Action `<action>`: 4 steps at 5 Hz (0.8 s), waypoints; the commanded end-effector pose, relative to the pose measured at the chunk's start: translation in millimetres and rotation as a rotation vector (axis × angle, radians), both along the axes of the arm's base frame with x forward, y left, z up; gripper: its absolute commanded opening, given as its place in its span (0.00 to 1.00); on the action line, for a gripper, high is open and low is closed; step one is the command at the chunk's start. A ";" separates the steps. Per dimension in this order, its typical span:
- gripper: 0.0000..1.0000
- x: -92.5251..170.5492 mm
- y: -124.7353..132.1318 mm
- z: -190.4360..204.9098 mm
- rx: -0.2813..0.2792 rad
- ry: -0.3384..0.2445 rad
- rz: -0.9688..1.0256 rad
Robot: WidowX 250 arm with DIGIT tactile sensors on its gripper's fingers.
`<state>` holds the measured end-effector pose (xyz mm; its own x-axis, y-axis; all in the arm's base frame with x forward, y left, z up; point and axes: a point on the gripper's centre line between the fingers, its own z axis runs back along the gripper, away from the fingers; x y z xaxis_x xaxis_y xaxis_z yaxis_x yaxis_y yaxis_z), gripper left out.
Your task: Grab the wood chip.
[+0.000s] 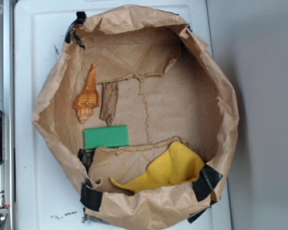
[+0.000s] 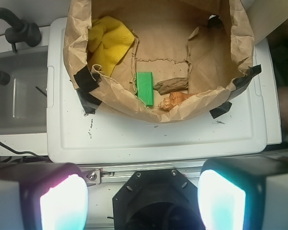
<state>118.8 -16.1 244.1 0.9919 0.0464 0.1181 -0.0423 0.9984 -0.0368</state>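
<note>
Lies flat on the floor of the crumpled brown paper-bag nest (image 1: 216, 91): thin ragged dark brown wood chip (image 1: 108, 102), between glossy orange spiral seashell (image 1: 87, 97) and flat green rectangular block (image 1: 106, 136); probably light, stiff, brittle. Best pinched across the narrow middle; gripper (image 2: 143, 199) spread wide, empty, well short of the nest.

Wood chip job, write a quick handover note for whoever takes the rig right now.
Gripper: jaws open, holding nothing, back outside the paper-lined bin, short of the white tray's near edge.
Wood chip: flat on the bin floor, between the orange seashell and the paper seam, just above the green block. It lies close beside the shell.
Yellow cloth: at the bin's far side from the chip, out of the way.
Done: nothing yet, chip untouched.
Left: move in over the rim, descend on the chip, close, lift.
</note>
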 end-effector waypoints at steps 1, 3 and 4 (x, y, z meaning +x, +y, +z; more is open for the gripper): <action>1.00 0.0 0.0 0.0 0.000 0.000 0.000; 1.00 81.4 -8.5 -40.9 0.070 0.070 0.286; 1.00 125.8 -4.4 -63.4 0.106 0.103 0.407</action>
